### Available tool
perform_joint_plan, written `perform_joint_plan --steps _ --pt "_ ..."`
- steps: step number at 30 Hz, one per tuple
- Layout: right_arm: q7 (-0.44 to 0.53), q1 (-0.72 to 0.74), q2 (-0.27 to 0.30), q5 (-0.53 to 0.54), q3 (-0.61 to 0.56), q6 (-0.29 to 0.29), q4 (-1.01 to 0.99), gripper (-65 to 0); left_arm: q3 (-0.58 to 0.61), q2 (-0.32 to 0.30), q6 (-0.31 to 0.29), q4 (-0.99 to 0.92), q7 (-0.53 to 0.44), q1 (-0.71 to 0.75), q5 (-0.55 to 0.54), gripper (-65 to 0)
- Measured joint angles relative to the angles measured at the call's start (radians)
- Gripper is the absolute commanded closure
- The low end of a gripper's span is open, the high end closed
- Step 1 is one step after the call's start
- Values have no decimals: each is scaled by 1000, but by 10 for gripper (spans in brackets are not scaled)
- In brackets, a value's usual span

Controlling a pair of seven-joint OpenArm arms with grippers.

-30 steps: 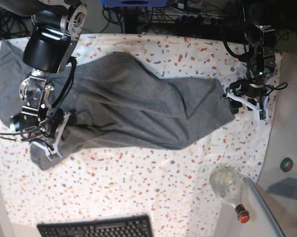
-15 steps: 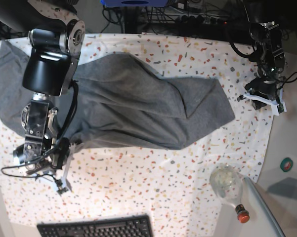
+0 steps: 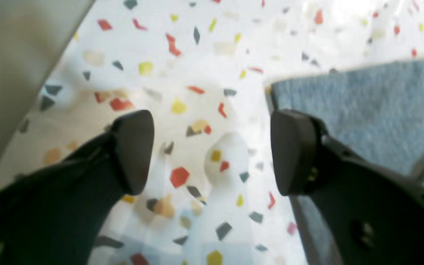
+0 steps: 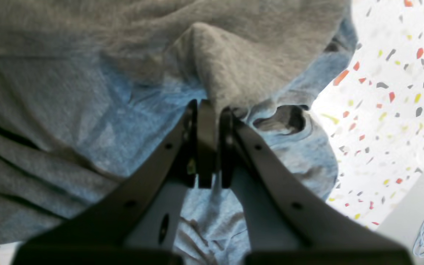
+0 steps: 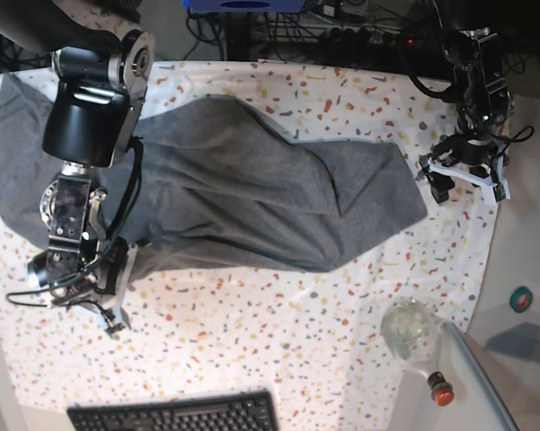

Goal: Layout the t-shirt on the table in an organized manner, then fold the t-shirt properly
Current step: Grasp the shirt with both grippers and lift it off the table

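The grey t-shirt (image 5: 252,193) lies spread but rumpled across the speckled table (image 5: 278,323), one part reaching the far left. In the base view my right gripper (image 5: 119,285) sits at the shirt's lower left edge. The right wrist view shows that gripper (image 4: 209,147) shut, pinching a raised fold of the t-shirt (image 4: 87,110). My left gripper (image 5: 460,182) hovers just off the shirt's right edge. In its wrist view it (image 3: 212,154) stands open over the bare table (image 3: 197,55) with nothing between the fingers, and the t-shirt (image 3: 363,110) lies beside the right finger.
A clear glass bottle with a red cap (image 5: 415,339) lies at the front right. A black keyboard (image 5: 175,415) sits at the front edge. The plain grey side surface (image 5: 526,260) borders the table on the right. Cables run along the back.
The left gripper swung away from the shirt's right edge, then came back and now stands open. The right gripper moved toward the front edge with the lower left fabric, then back a little.
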Motion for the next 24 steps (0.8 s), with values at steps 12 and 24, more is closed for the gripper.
perform_joint_plan --steps 12,24 --pt "3 5 -1 -1 -1 0 4 0 137 8 -56 -233 76 -224 0 -471" --pt "4 -9 24 2 -2 0 1 0 79 11 -47 -132 100 -156 4 -471"
